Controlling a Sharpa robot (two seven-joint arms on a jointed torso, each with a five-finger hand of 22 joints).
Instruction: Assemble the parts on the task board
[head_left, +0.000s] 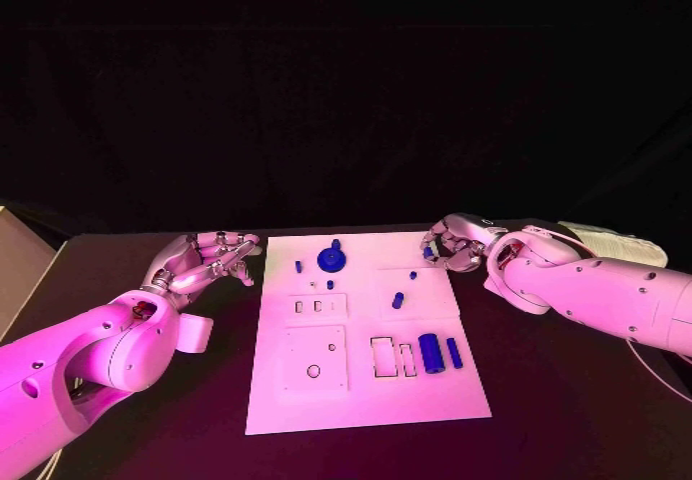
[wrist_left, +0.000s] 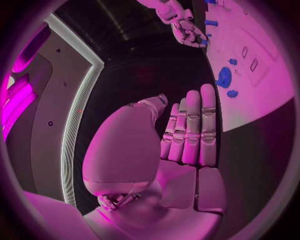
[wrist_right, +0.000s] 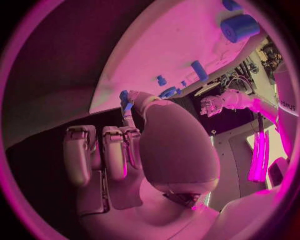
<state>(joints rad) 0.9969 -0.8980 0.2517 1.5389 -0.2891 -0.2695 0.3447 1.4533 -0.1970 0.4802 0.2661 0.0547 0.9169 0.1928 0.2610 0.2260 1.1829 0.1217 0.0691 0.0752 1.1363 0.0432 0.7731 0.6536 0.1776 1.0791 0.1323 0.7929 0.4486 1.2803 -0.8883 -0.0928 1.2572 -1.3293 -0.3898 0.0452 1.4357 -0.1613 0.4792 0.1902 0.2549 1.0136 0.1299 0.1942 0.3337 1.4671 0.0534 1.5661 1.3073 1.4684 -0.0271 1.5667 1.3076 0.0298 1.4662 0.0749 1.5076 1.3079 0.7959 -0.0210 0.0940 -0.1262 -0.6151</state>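
Head view gives you the task board (head_left: 361, 400), the white plate lying in the middle of the black bench (head_left: 562, 400), with most of the blue parts loose on it: a round disc part (head_left: 332, 260) near the far edge, a few small pegs (head_left: 398, 299) scattered through the middle, and a thick cylinder (head_left: 431, 353) with a thinner rod (head_left: 454, 352) beside it near the rectangular cut-outs (head_left: 385, 357). You can see an open round hole (head_left: 315, 371) and several empty slots, so by my reading the assembly has barely begun and nearly every part has yet to be seated. Your right hand (head_left: 453, 243) sits at the board's far right corner; in the right wrist view its fingers (wrist_right: 127, 116) pinch a small blue part (wrist_right: 124, 97) at the tip, the others curled in. Your left hand (head_left: 209, 258) hovers just off the board's far left corner, over the bench, holding nothing; in the left wrist view its fingers (wrist_left: 190, 130) are straight and side by side. What is left, as I judge it, is to place the pinched piece, then the rest.
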